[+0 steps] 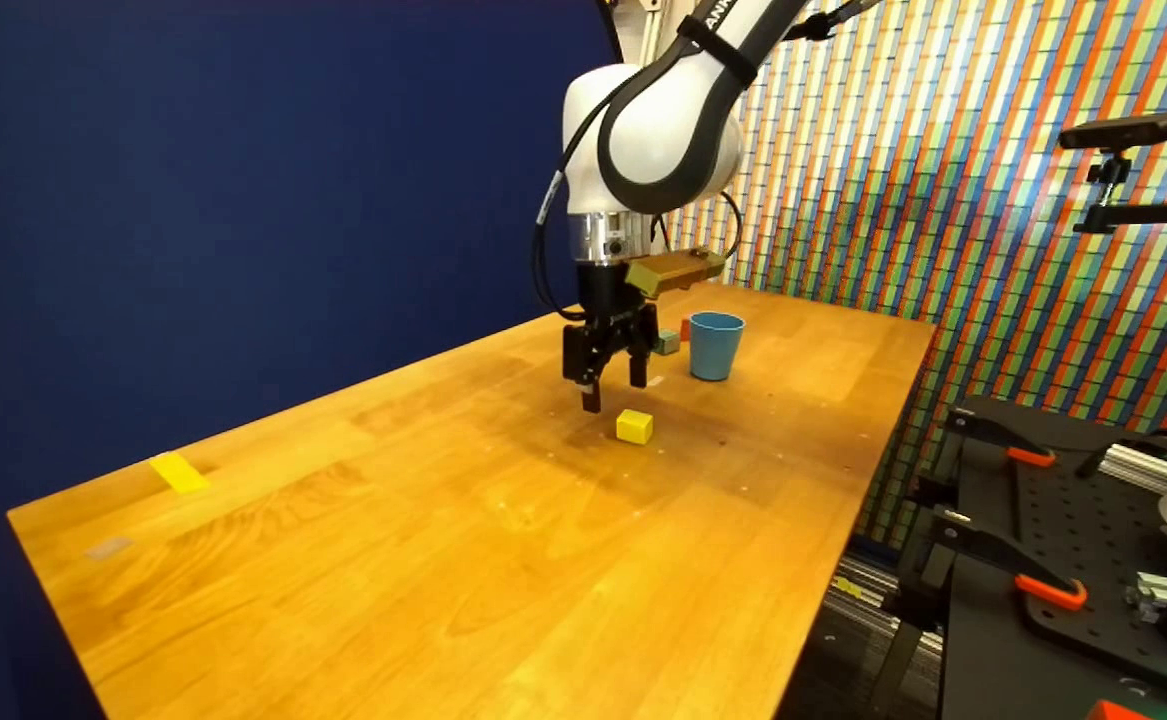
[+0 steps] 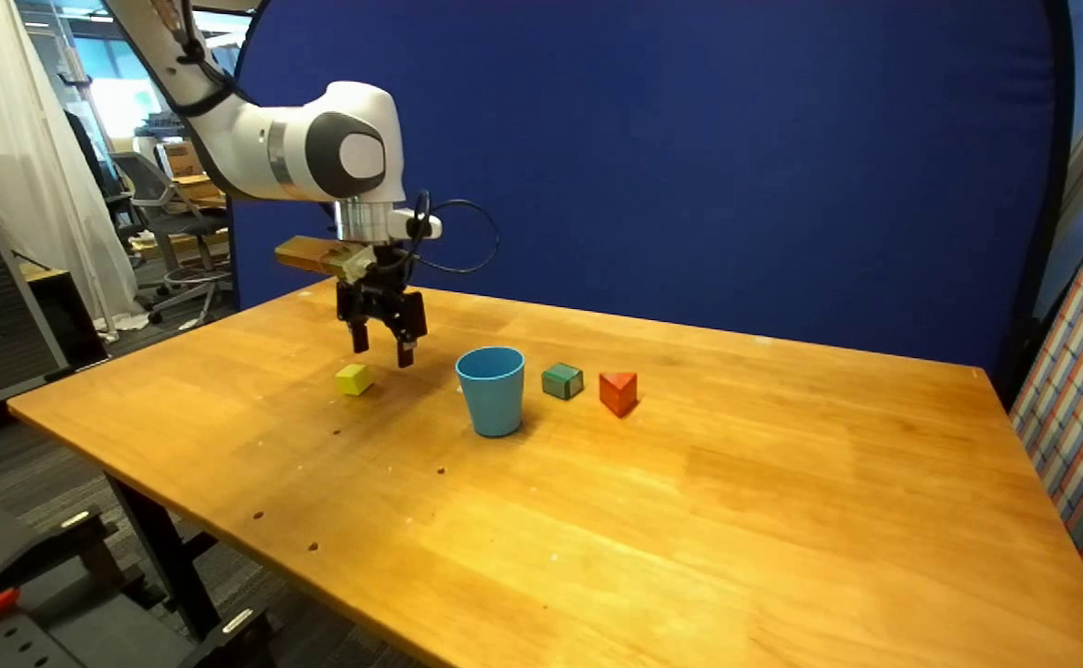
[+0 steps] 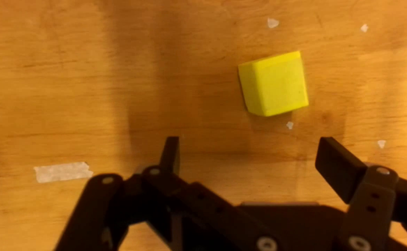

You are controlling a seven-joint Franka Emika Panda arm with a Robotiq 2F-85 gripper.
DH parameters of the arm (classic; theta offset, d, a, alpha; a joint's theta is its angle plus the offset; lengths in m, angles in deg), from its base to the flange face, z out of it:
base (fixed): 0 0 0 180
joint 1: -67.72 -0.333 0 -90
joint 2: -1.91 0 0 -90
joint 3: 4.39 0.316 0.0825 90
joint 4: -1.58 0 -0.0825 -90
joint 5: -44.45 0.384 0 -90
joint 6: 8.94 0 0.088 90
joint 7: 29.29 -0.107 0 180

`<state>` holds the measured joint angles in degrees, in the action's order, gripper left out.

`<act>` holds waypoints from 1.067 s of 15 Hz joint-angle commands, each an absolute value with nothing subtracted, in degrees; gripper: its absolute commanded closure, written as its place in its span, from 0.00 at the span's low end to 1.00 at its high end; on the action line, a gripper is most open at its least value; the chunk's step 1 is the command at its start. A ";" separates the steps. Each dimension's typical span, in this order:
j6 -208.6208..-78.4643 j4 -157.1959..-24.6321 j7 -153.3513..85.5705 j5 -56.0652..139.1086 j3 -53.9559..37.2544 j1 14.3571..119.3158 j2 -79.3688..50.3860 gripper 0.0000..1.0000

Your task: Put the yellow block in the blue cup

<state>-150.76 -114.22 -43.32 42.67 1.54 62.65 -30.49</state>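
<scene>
In the wrist view the pincer point(image 3: 250, 143) is spread wide, nothing between its jaws; the yellow block point(image 3: 276, 84) rests on the tabletop point(image 3: 67, 115) in the upper half of the frame, right of centre, ahead of the jaws' tips. Closing from straight above here would probably catch only air, since the block lies outside the gap. Sliding up-frame uncorrected might clip it with the finger point(image 3: 339, 170) at lower right, the nearer one. A low carry could knock the blue cup point(image 2: 493, 401), just left of mid-frame in an exterior view and right of the block. The block looks like a cube, with no clear long axis or pointing end; its upper edge climbs toward the frame's right, so an unturned squeeze may twist it.
</scene>
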 commanded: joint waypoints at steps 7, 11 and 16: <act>-150.58 -119.36 -43.70 48.72 0.83 61.42 -27.28 0.00; -153.55 -122.50 -44.00 47.82 0.28 60.23 -25.71 0.27; -158.78 -125.53 -44.86 46.27 -1.45 58.72 -24.24 0.68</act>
<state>-155.74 -122.35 -43.79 47.06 0.41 60.33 -27.13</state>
